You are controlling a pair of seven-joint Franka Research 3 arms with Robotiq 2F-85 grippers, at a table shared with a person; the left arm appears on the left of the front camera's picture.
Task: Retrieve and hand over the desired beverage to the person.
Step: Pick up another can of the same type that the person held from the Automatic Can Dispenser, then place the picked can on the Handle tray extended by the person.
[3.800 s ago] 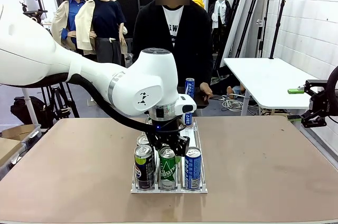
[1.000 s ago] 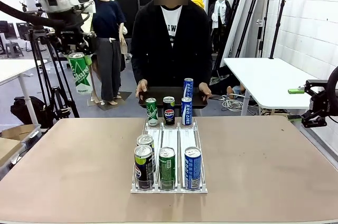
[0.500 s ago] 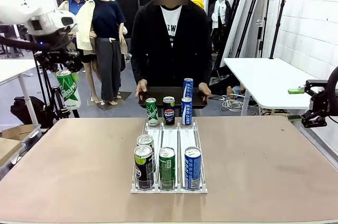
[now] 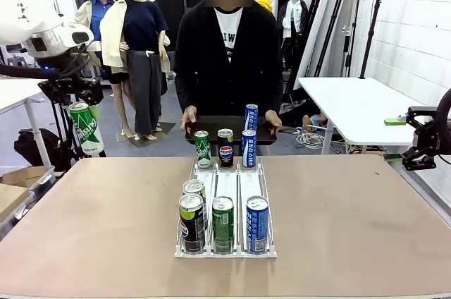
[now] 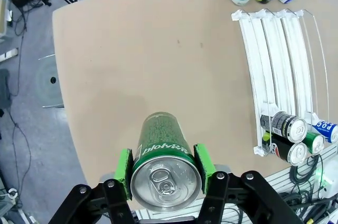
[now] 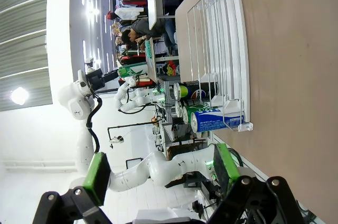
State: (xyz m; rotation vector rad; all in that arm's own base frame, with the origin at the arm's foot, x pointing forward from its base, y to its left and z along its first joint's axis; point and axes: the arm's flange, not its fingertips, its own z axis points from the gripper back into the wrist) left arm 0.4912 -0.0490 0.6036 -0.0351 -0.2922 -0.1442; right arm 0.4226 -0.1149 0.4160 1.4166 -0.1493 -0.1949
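Note:
My left gripper (image 4: 83, 110) is shut on the top of a green can (image 4: 86, 130), which hangs upright in the air beyond the table's far left corner. In the left wrist view the green pads (image 5: 124, 167) press both sides of the can (image 5: 165, 155), high above the table's edge. The person (image 4: 229, 52) stands at the far side, both hands on a dark tray (image 4: 264, 132) that carries one can. My right gripper (image 6: 161, 174) is open with nothing in it; it sits at the right edge of the front view (image 4: 421, 147).
A white wire rack (image 4: 225, 251) stands mid-table with several cans at its near end, also in the left wrist view (image 5: 280, 60). A white side table (image 4: 352, 105) stands at the far right. Bare tabletop (image 4: 359, 221) lies on either side of the rack.
My left gripper has carried the green can up and to the left. The person's hands, the tray and the right arm have not moved.

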